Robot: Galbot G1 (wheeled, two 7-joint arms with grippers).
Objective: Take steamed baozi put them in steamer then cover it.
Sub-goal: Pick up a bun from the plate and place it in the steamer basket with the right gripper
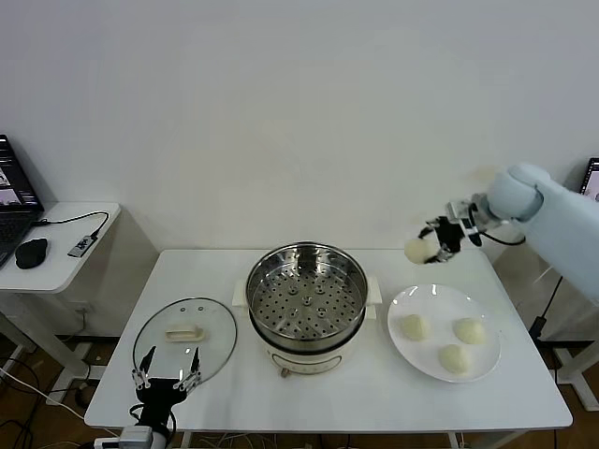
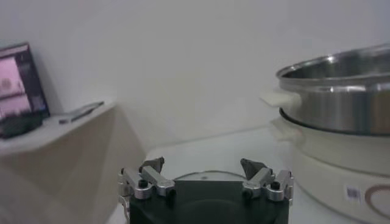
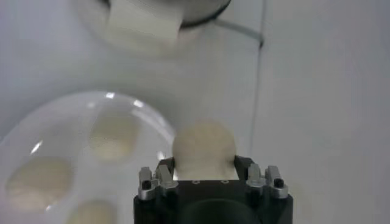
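Note:
My right gripper (image 1: pixel 423 249) is shut on one cream-white baozi (image 1: pixel 416 250) and holds it in the air above the far left rim of the white plate (image 1: pixel 426 356); the same baozi (image 3: pixel 203 148) sits between the jaws in the right wrist view. Three more baozi (image 1: pixel 414 326) (image 1: pixel 470 329) (image 1: pixel 454 357) lie on the plate. The steel steamer (image 1: pixel 306 297) stands mid-table with its perforated tray bare. The glass cover (image 1: pixel 185 338) lies flat to its left. My left gripper (image 1: pixel 168 369) hangs open at the cover's near edge, holding nothing.
A side desk (image 1: pixel 56 245) on the left carries a laptop, a mouse (image 1: pixel 31 253) and a phone. In the left wrist view the steamer's wall (image 2: pixel 341 97) rises close on one side. The table's front edge runs just below the plate and cover.

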